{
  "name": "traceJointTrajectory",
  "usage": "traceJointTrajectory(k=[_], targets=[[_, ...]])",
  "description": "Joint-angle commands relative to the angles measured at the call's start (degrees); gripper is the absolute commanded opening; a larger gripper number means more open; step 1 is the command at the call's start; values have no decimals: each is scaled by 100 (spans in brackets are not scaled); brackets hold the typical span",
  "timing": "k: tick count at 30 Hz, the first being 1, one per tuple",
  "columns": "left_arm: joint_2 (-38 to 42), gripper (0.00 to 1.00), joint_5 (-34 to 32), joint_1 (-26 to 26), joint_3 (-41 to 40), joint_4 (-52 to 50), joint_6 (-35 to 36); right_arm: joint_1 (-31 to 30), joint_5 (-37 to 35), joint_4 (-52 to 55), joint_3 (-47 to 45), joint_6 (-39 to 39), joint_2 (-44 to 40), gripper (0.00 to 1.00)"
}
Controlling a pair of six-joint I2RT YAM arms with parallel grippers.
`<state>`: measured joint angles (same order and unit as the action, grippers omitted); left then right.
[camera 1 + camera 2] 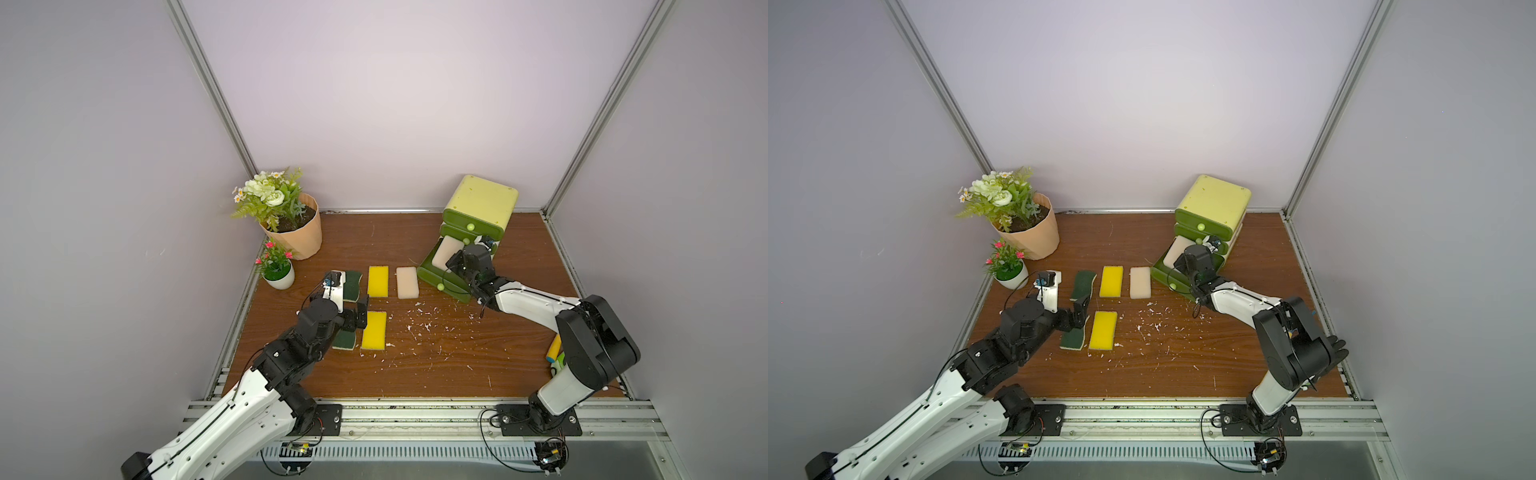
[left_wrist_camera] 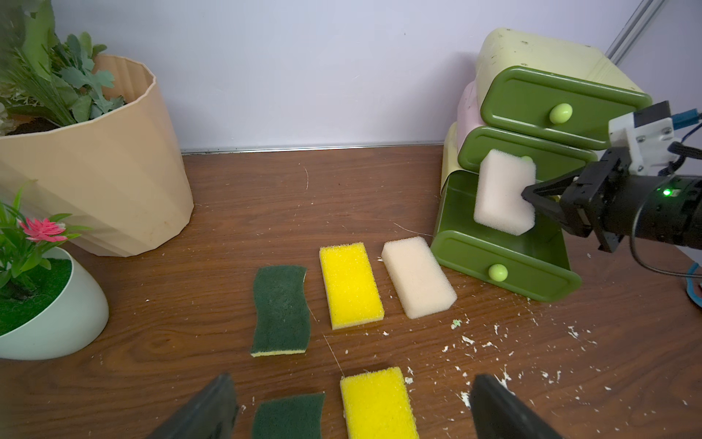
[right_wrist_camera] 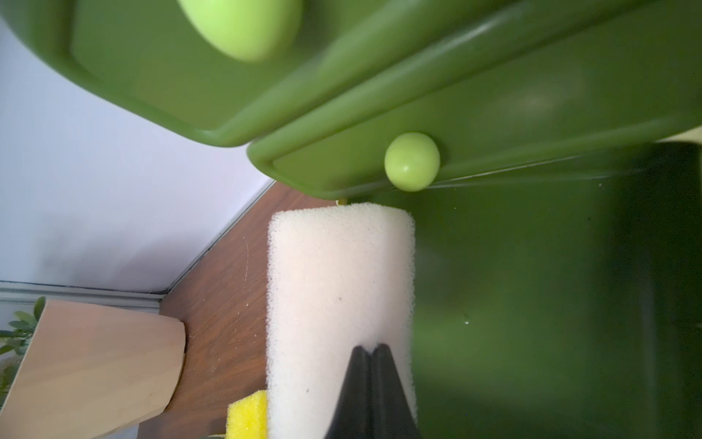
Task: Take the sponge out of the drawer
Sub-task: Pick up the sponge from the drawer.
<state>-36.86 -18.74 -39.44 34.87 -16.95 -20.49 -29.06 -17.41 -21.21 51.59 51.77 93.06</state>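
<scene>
Right claw (image 2: 528, 197) clamped, sponge (image 2: 500, 192) within — over drawer (image 2: 475, 254)

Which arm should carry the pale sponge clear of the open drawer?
Right. The right pincer is shut on the pale sponge, over the open bottom drawer. The left pincer is open, away over the loose sponges.
</scene>
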Motion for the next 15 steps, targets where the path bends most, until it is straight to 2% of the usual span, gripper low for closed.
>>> traceJointTrajectory(k=[1,15], targets=[[8,98,-97,42,-46,34,100,32,140,-243,-74,-175,-325,0],[-14,98,-174,43,-74,51,145,49,566,-154,-483,-308,-1035,0]])
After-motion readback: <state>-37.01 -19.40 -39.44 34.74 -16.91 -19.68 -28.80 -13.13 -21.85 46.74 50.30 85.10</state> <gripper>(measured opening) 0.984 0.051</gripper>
